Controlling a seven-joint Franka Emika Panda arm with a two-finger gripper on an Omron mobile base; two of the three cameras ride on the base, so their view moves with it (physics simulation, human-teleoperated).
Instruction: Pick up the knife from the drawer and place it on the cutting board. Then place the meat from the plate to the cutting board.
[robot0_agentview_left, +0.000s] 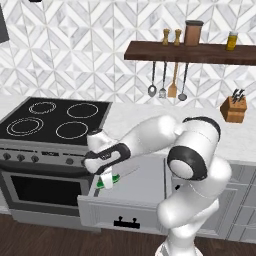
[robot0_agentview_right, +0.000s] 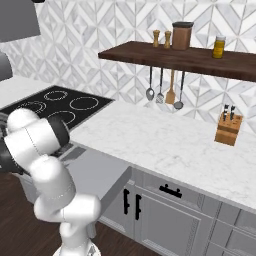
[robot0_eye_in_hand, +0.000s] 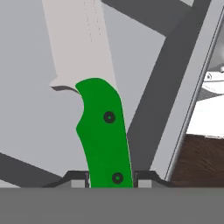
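Over the open drawer (robot0_agentview_left: 142, 187), left of the arm's base: item one, the stove (robot0_agentview_left: 55, 120), black cooktop, standing just beside the drawer's left end. Item two, the tool (robot0_agentview_left: 106, 176), angled down above the drawer's pale interior, its two fingers pressed together on the knife (robot0_agentview_left: 107, 182) around the middle of the green handle. Item three, the knife itself, seen from the hand camera (robot0_eye_in_hand: 103, 131): handle clamped between the fingertips (robot0_eye_in_hand: 78, 180), pale blade pointing away over the drawer floor; whether it is lifted clear of that floor cannot be told. Item four, the counter (robot0_agentview_right: 170, 145), white marble, running rightward. Item five, the knife block (robot0_agentview_right: 228, 129), far right on the counter.

Step in hand, by judgement: the pick-up of the knife, grasp made. The next move calls for a clean lift out over the drawer's front wall, then a carry to the cutting board, keeping the blade from swinging in the grip.
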